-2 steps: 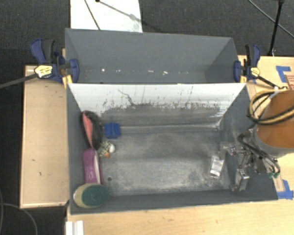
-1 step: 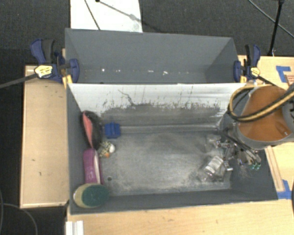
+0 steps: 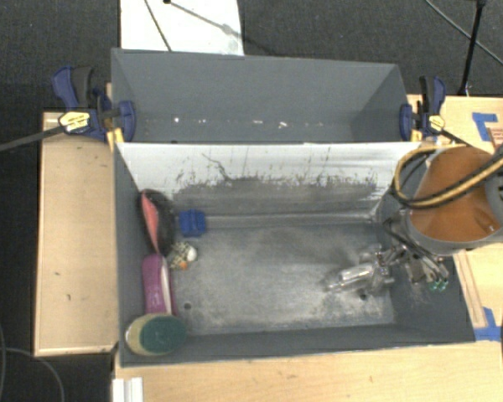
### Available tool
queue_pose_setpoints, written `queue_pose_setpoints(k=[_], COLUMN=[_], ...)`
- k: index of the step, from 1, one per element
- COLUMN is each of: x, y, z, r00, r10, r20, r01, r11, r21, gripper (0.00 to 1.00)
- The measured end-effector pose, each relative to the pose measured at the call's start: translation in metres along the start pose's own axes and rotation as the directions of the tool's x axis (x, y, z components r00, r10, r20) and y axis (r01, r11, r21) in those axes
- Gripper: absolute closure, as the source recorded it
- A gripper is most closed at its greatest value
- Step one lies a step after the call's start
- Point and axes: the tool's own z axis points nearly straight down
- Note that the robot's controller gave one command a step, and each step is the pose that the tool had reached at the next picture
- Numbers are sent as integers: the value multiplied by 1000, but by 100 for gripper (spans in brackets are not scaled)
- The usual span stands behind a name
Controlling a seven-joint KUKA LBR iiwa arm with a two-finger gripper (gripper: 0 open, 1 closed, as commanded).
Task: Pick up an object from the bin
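1. the gripper [image 3: 362, 278] is hanging low over bare floor of the bin [image 3: 268, 279], lower right of the frame; whether it is released or clenched i cannot tell.
2. the pink bottle [image 3: 157, 285], blue block [image 3: 191, 222] and green-topped tub [image 3: 157, 334] are lying along the left wall, well apart from the gripper, so a pick is probably calling for a reach leftward.

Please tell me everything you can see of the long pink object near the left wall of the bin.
The pink object is oblong with rounded ends and looks like smooth plastic, perhaps a small bottle or tube. It lies flat on the floor of the bin, lengthwise along the left wall. Its near end meets, or almost meets, a round green-topped thing in the corner. A small roundish item lies beside its far end.
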Motion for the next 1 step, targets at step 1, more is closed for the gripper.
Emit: queue_pose_setpoints(k=[1], x=[1], y=[18], z=[-176], r00=[999], r10=[-39], r20=[5], r01=[39], r11=[999], r21=[2], gripper=[100])
